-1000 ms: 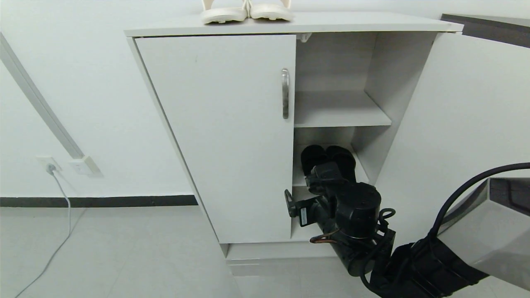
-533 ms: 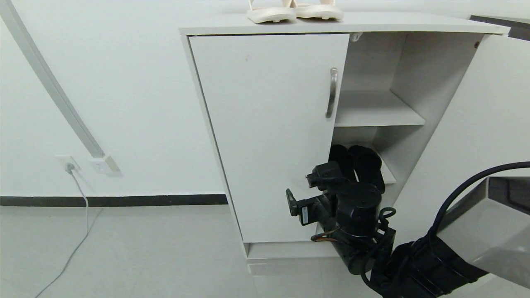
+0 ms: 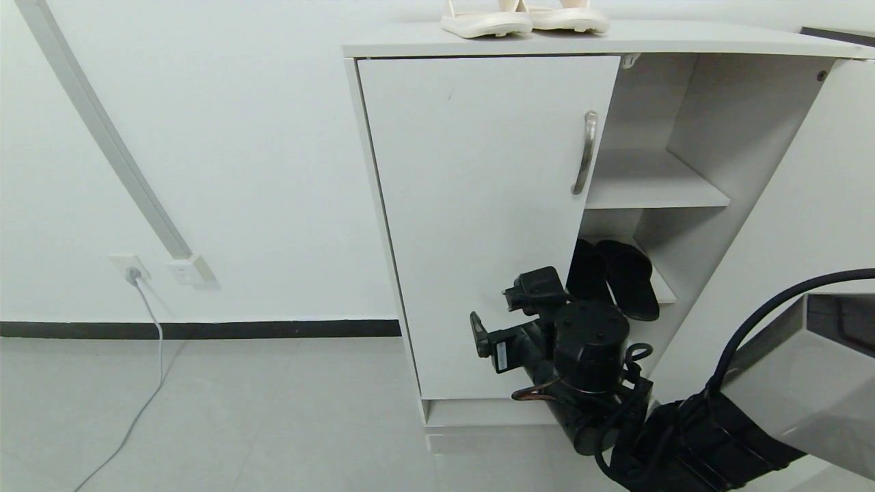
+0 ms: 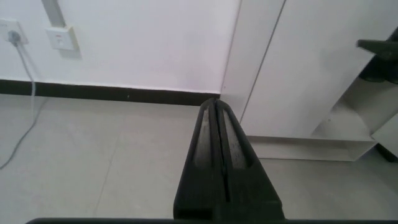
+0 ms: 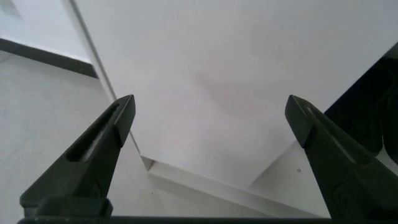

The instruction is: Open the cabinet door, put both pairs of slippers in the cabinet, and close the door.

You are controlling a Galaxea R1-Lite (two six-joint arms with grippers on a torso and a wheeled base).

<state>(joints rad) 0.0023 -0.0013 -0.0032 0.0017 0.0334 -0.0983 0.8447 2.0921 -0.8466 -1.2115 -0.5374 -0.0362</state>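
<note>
White slippers (image 3: 525,19) sit high above the right tool (image 3: 507,311), whose jaws gape; left tool (image 4: 216,109) pinched closed, empty. Likely light, soft, bendy: grip both straps together.

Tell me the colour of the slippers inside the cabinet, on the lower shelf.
The slippers are black; the head view shows them best.
</note>
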